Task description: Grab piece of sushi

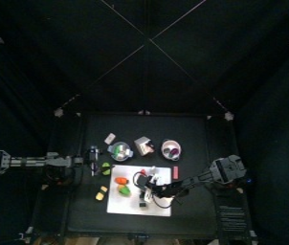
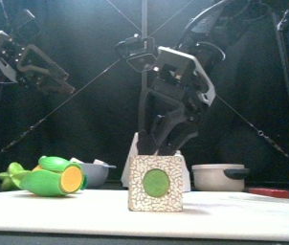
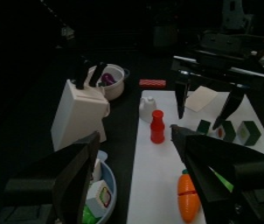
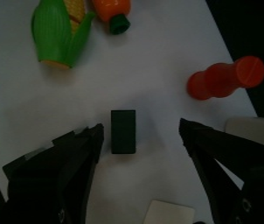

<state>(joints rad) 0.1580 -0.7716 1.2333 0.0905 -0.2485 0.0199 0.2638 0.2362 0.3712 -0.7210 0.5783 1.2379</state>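
The right gripper [image 4: 141, 149] hangs with jaws wide apart over a small dark rectangular sushi piece [image 4: 124, 131] on the smooth white board [image 4: 158, 70]; the left gripper [image 3: 141, 171] also stands apart.

Right gripper [image 4: 141, 144] hangs wide open, pointing down; left arm rests aside.

White board [image 4: 158, 52] lying beneath the right pincer [image 4: 141, 131], yellow-green corn cob [image 4: 62, 33] and orange carrot [image 4: 108, 10] well ahead to one side, red bottle [image 4: 225, 77] ahead on the other side, white bottle [image 4: 257, 131] just outside one jaw.
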